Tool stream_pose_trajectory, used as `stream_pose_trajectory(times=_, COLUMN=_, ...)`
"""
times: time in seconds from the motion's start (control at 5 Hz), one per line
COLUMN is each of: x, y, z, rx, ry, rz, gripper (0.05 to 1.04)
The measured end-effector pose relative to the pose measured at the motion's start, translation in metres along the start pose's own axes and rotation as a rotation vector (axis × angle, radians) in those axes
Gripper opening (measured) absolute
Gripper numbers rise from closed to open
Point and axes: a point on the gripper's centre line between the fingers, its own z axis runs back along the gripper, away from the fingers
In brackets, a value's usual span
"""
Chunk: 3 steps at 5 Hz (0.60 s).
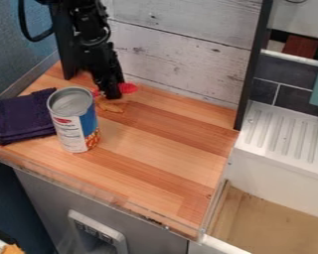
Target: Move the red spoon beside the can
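Camera view: red spoon [127, 88] visible either side of tool [111, 94], opening and hold unclear.

The black gripper [111, 93] hangs down in the upper left of the frame, right at the red spoon [127, 88], whose red shows on both sides of it; a small orange-brown thing [111, 106] lies just below them on the wooden counter [158, 149]; the can [72, 121] stands upright at left of centre, open end up; a folded dark purple cloth [24, 118] lies beside it at the left edge; a white ridged drainboard [281, 141] is at the right.
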Motion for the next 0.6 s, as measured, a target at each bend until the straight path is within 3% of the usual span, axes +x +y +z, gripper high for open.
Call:
stream_pose_trajectory(times=0.2, x=-0.002, y=0.002, z=-0.001, rx=0.002, ry=0.000, rz=0.003, gripper=0.410)
stream_pose_trajectory(times=0.4, x=-0.023, y=0.018, z=-0.006, rx=0.026, ry=0.008, rz=-0.068, gripper=0.410)
stream_pose_trajectory(times=0.6, x=-0.052, y=0.030, z=0.002, rx=0.014, ry=-0.003, rz=-0.152, gripper=0.410)
